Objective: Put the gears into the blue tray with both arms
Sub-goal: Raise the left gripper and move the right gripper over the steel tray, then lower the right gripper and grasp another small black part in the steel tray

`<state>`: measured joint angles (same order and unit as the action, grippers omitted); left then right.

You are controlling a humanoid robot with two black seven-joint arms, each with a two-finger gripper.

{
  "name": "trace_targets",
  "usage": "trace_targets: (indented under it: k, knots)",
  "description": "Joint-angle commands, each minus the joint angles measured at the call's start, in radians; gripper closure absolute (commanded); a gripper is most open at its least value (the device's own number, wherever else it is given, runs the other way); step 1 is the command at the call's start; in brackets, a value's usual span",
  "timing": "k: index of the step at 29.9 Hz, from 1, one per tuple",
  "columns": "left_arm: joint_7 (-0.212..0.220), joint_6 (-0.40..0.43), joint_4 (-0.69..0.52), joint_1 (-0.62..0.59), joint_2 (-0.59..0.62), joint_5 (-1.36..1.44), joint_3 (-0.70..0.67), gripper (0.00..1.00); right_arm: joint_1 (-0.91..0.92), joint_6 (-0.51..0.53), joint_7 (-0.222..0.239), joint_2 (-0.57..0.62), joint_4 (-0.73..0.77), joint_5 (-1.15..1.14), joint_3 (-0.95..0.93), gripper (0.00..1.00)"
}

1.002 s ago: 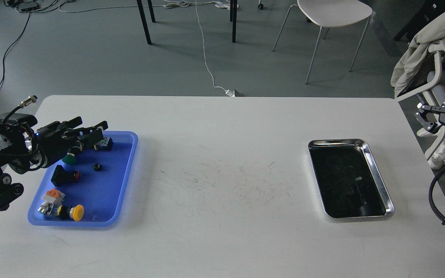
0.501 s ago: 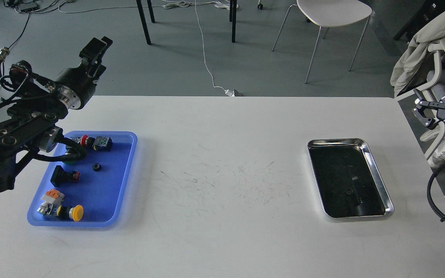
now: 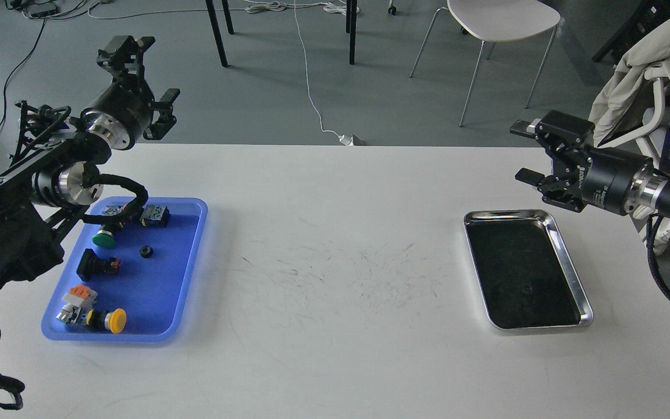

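The blue tray (image 3: 179, 273) lies at the table's left. One small black gear (image 3: 146, 251) rests inside it, among push-button switches. A faint dark round spot (image 3: 526, 289) shows in the silver tray (image 3: 569, 259); I cannot tell whether it is a gear. My left gripper (image 3: 143, 81) is raised beyond the blue tray's far end, past the table's back edge, open and holding nothing. My right gripper (image 3: 524, 150) hovers above the table just beyond the silver tray's far right corner, fingers spread open and empty.
In the blue tray lie a green-capped switch (image 3: 104, 237), a black one (image 3: 93, 265), a yellow-capped one (image 3: 115, 320) and an orange-topped part (image 3: 79, 295). A black cable (image 3: 120, 201) from my left arm droops over the tray's far end. Chairs stand behind the table.
My right arm has swung in from the right edge to above the table by the silver tray. The left gripper has turned at the wrist and its fingers now stand spread.
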<state>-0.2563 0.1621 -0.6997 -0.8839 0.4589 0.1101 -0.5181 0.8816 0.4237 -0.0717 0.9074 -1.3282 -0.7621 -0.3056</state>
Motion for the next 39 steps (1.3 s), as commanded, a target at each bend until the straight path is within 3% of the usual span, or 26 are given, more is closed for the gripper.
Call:
trace_targets:
  k: [1, 5, 8, 16, 39]
  knots:
    - [0.0, -0.001, -0.001, 0.005, 0.006, 0.002, 0.001, 0.02, 0.198, 0.004, 0.009, 0.011, -0.045, -0.126, 0.285, 0.02]
    - [-0.003, -0.001, -0.001, 0.008, 0.01, 0.002, 0.001, 0.02, 0.403, 0.048, 0.052, -0.004, -0.063, -0.17, 0.527, 0.02]
    - [-0.004, -0.001, -0.003, 0.008, 0.012, 0.002, 0.001, 0.02, 0.514, 0.065, 0.058, -0.068, -0.062, -0.223, 0.67, 0.02]
    - [-0.011, -0.013, -0.003, 0.008, 0.014, 0.003, 0.0, 0.02, 0.547, 0.065, 0.052, -0.165, -0.022, -0.23, 0.861, 0.03]
    - [-0.012, -0.016, -0.012, 0.016, 0.012, 0.003, -0.002, 0.02, 0.447, 0.065, 0.044, -0.262, 0.159, -0.227, 0.899, 0.06]
